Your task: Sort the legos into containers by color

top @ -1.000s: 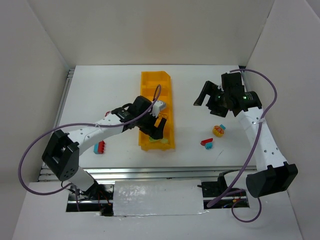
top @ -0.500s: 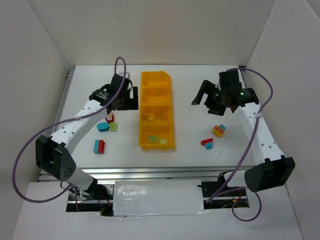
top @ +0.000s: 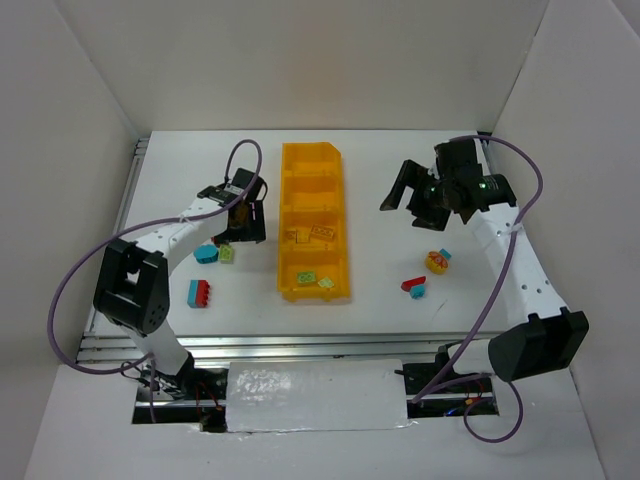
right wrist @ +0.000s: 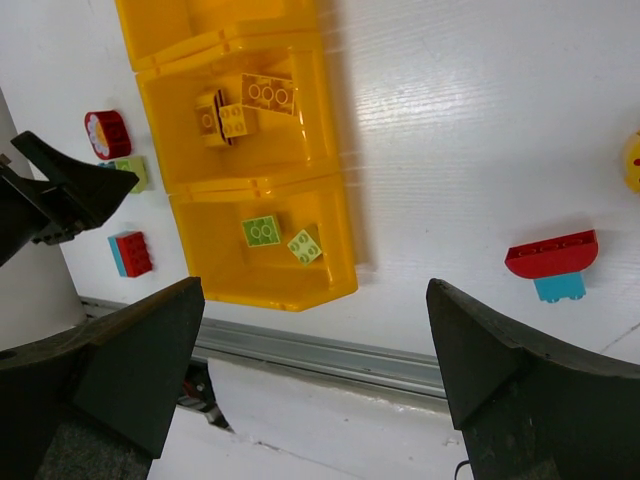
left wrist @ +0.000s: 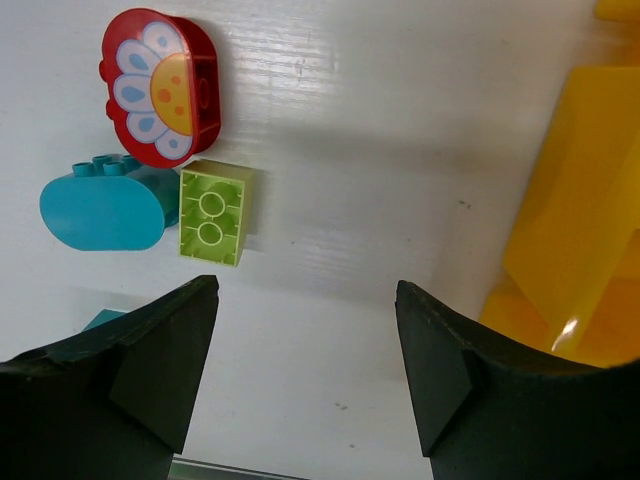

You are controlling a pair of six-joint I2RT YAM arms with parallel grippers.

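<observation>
1. White walls (top: 300,60) close in a white table (top: 390,165) on three sides, and a long yellow-orange bin (top: 310,162) lies down its middle, running away from the arm bases.
2. Within the bin, the compartment nearest the bases holds two green bricks (right wrist: 262,230). The next one back holds yellow bricks (right wrist: 232,120).
3. On the left of the bin, the left gripper (left wrist: 302,300) hangs over bare table with its jaws apart and nothing between them.
4. Just ahead of its fingers (left wrist: 160,370) lie three loose pieces:
   - a red flower piece (left wrist: 160,85);
   - a teal rounded piece (left wrist: 100,210);
   - a light green brick (left wrist: 213,212), beside the teal one and just below the flower piece in the wrist view.
5. A red-and-blue brick (top: 200,293) sits apart from that cluster, nearer the front edge of the table.
6. To the right of the bin, the right gripper (right wrist: 315,290) is held high above the table, jaws spread wide and empty.
7. Below it, a red arch (right wrist: 550,255) rests against a small teal brick (right wrist: 560,286).
8. A yellow-and-red round piece (top: 437,261) lies near that pair, a little farther from the bases.
</observation>
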